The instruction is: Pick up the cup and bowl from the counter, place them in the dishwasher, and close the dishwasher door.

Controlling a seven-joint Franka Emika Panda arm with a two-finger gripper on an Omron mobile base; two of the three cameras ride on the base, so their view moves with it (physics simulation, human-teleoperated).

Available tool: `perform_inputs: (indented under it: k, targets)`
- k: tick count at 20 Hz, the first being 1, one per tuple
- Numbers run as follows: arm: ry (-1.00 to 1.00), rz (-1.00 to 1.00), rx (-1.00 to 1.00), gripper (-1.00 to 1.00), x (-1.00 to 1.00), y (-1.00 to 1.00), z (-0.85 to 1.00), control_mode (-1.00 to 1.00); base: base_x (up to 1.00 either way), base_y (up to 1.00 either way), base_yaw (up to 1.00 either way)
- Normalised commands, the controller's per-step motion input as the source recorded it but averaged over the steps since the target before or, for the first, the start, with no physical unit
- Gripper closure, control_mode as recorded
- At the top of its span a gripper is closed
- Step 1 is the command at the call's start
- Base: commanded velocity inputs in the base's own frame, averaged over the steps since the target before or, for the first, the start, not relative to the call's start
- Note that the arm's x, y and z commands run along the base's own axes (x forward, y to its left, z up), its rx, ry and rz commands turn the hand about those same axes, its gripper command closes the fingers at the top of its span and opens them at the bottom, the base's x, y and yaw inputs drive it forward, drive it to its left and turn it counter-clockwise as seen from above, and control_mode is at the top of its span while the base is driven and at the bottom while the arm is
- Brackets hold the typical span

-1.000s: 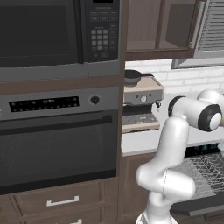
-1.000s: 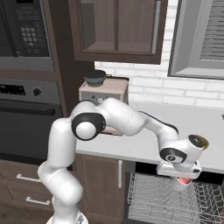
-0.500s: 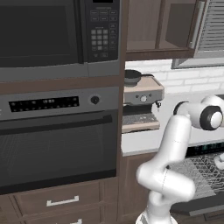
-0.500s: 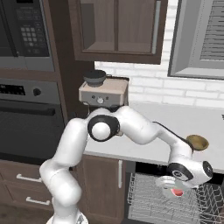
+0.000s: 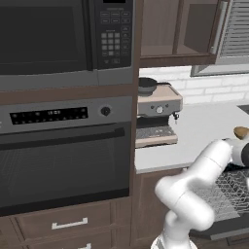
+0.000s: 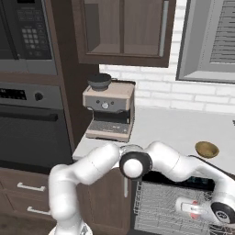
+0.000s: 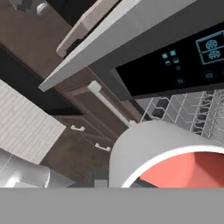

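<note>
My gripper (image 6: 193, 209) is low at the right, over the grey wire rack (image 6: 158, 206) of the open dishwasher, shut on the red cup (image 6: 195, 215). In the hand view the cup (image 7: 175, 153) is very close, showing a pale rim and red surface, with the rack (image 7: 192, 109) behind it. The tan bowl (image 6: 207, 149) sits on the pale counter (image 6: 174, 126) above the dishwasher; the left base view has the bowl (image 5: 241, 132) at its right edge. The dark dishwasher door (image 5: 221, 228) lies dropped open below the rack (image 5: 228, 189).
An espresso machine (image 6: 109, 112) with a black pot on top stands at the counter's left end. The black oven (image 5: 63, 160) and a microwave (image 5: 58, 34) fill the wall to the left. A dark panel with blue-green icons (image 7: 183, 61) sits under the counter edge.
The arm has swung down and to the right, carrying the cup from counter height to just above the dishwasher rack. The bowl has stayed in place.
</note>
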Motion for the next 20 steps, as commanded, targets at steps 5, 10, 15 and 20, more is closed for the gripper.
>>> perform_inputs:
  k: [5,10,15,20]
  targets:
    - [-0.04,-0.01,0.03,1.0,0.05,0.23,0.0,-1.0,0.0,0.0,0.0]
    - [0.01,-0.1,-0.03,1.0,0.45,0.53,-0.03,-1.0,0.0,0.0,0.0]
    - [0.05,-0.12,-0.03,1.0,0.49,0.39,-0.23,-1.0,0.0,0.0,0.0]
    - [0.11,-0.1,-0.1,1.0,0.05,0.04,-0.37,-1.0,0.0,0.0,0.0]
